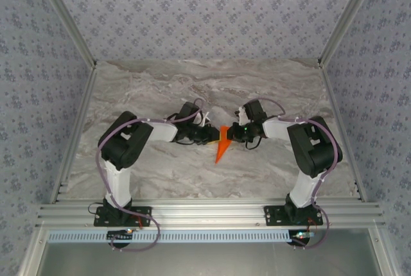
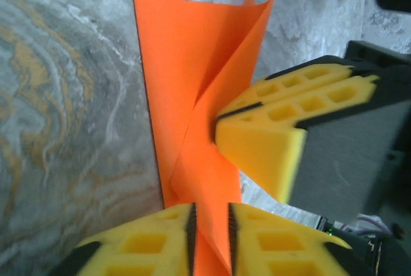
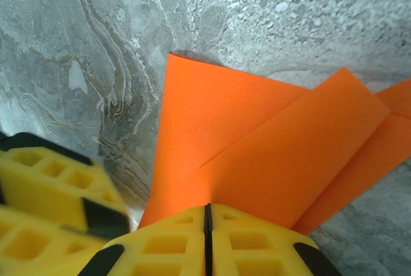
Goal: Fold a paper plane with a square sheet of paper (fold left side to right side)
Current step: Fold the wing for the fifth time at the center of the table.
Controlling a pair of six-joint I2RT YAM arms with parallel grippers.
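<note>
The grey marbled bench [image 1: 160, 90] stood between flower-patterned wallpaper [image 1: 205, 6]. At the bench's middle lay the paper plane [image 1: 222, 146]; the right hand [image 3: 207, 212] pinched it, and the left hand [image 2: 211, 215] stood slightly parted astride it.

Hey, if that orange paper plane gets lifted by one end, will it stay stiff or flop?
Probably floppy: the paper plane is a thin sheet whose flaps stand apart at one end. Its folded layers likely give some stiffness lengthwise. It looks very light, so a push would probably slide it over the table.
</note>
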